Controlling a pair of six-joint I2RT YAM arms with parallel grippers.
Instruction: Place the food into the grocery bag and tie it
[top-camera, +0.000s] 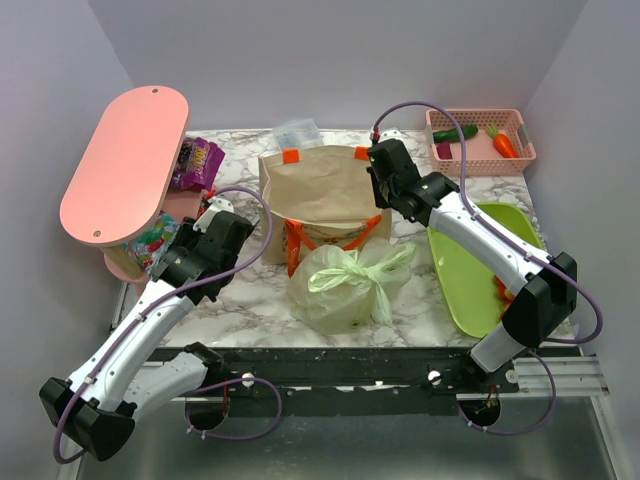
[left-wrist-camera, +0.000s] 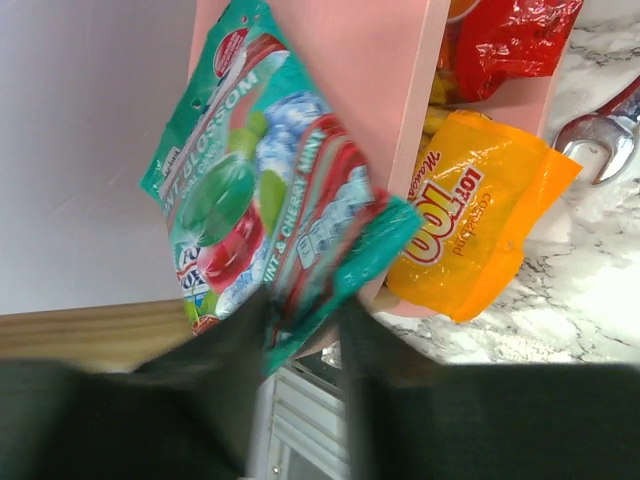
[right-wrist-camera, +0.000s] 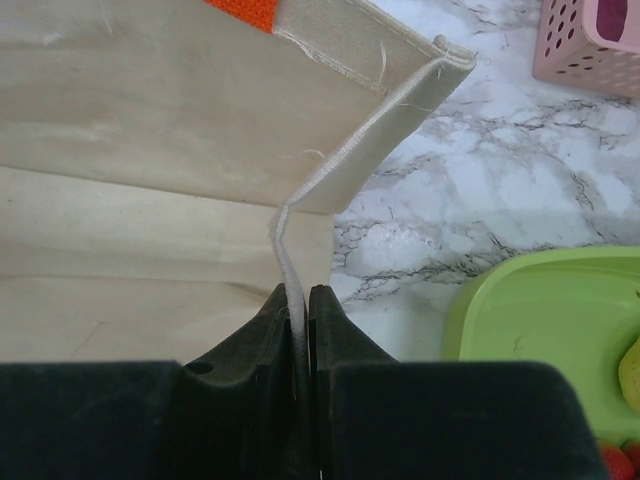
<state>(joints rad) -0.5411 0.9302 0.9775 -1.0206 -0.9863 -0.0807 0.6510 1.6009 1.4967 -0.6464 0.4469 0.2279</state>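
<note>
Our right claw (right-wrist-camera: 300, 296), clamped tight on the tote (right-wrist-camera: 150, 130) rim just ahead, needs to open and let go of it, while our left claw (left-wrist-camera: 303, 322) pinches a candy packet (left-wrist-camera: 260, 190).

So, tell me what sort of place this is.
Probably a robot lab cell staged for grocery packing: plain walls close round a marble-look table, toy vegetables sit in a pink basket, and snack packets stock a pink shelf.

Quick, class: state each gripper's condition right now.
Left gripper: closed on the mint packet.
Right gripper: closed on the canvas tote rim.
</note>
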